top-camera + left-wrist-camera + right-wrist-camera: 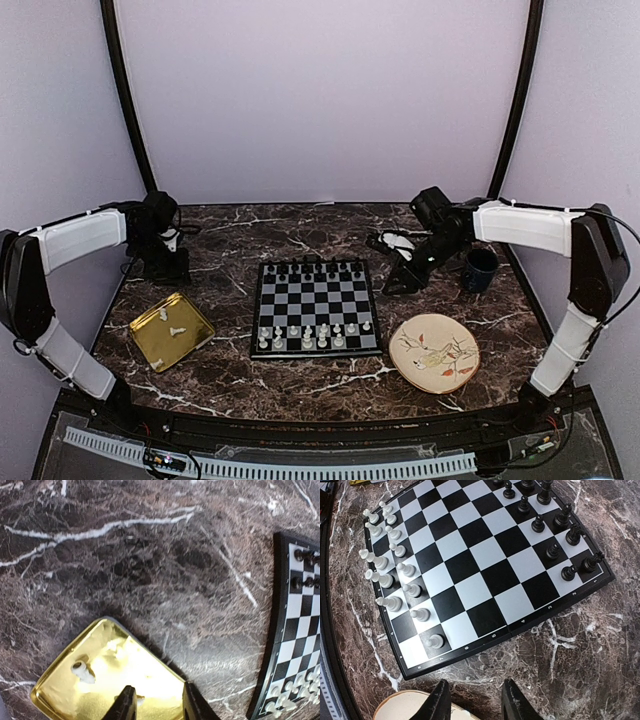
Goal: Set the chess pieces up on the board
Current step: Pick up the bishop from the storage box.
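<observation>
- The overhead view alone takes in the whole table (230, 240). The board (315, 300) lies flat in the middle, a gold tray (195, 330) sits to its left, and a patterned plate (433, 352) to its right. A dark mug (480, 270) stands behind the plate.
- Only the left wrist view looks into the tray closely. A loose white piece (82, 671) lies there on its side, with paler bits beside it too washed out by glare to make out.
- That view also shows the left gripper (156, 687) by the tray's far corner. Its jaws are a modest way apart, with gold surface and part of a white piece showing between them.
- The right wrist view gives the detail of the board that the overhead view blurs. The white chess pieces (407, 570) are small and upright, each far smaller than its square. They stand in two rows along the board's near edge.
- The black pieces (552, 550) stand in two rows along the far edge.
- The right gripper (475, 682) hangs over bare marble just off the board's right side. Its jaws are parted and hold nothing, and the plate's rim shows just beside the left finger.
</observation>
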Tool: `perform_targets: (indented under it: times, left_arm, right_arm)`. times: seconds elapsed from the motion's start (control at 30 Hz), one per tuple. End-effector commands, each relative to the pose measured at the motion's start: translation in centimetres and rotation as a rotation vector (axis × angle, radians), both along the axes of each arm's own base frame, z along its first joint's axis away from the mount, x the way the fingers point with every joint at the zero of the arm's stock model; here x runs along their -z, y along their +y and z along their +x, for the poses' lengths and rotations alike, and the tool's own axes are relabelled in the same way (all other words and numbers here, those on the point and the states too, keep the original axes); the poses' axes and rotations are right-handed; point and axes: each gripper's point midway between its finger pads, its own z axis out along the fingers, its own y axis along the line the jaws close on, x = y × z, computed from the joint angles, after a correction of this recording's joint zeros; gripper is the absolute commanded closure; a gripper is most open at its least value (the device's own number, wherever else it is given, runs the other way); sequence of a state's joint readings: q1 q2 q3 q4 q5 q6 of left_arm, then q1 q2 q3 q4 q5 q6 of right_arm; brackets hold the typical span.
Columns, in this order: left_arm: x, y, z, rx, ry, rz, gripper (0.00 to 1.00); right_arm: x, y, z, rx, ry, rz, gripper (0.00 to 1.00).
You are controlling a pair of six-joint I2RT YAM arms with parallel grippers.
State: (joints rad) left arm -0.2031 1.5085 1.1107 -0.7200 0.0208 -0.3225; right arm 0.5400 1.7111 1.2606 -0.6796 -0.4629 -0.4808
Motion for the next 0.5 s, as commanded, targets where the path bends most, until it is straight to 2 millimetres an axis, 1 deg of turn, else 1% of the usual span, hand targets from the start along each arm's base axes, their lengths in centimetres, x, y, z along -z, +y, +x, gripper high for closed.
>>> perform_targets:
  times: [0.0, 0.13, 0.23, 0.27, 0.3, 0.37, 0.47]
  left_arm:
    - [1.4, 0.6, -4.6, 0.051, 0.157, 0.025, 0.64]
    - [2.5, -0.4, -6.7, 0.156, 0.282, -0.006, 0.57]
    - [3.0, -0.4, -7.3, 0.215, 0.328, 0.089, 0.55]
    - [3.3, -0.7, -7.6, 0.231, 0.351, 0.087, 0.55]
    - [3.4, -1.4, -7.8, 0.257, 0.368, 0.07, 0.51]
    - [3.6, -2.8, -7.9, 0.308, 0.378, 0.053, 0.49]
    - [3.3, -4.3, -7.1, 0.391, 0.384, 0.062, 0.51]
  right_arm:
    - [-0.9, 1.1, 0.1, -0.033, -0.025, 0.082, 0.64]
    - [-1.4, 1.2, -0.6, -0.05, -0.02, 0.106, 0.64]
    - [-1.9, 1.1, -0.9, -0.055, -0.031, 0.116, 0.64]
    - [-2.1, 1.1, -0.9, -0.055, -0.035, 0.12, 0.64]
    - [-2.3, 1.1, -1.0, -0.057, -0.038, 0.124, 0.64]
    - [-2.5, 1.1, -1.1, -0.059, -0.041, 0.129, 0.64]
    - [-2.7, 1.1, -1.3, -0.063, -0.042, 0.137, 0.64]
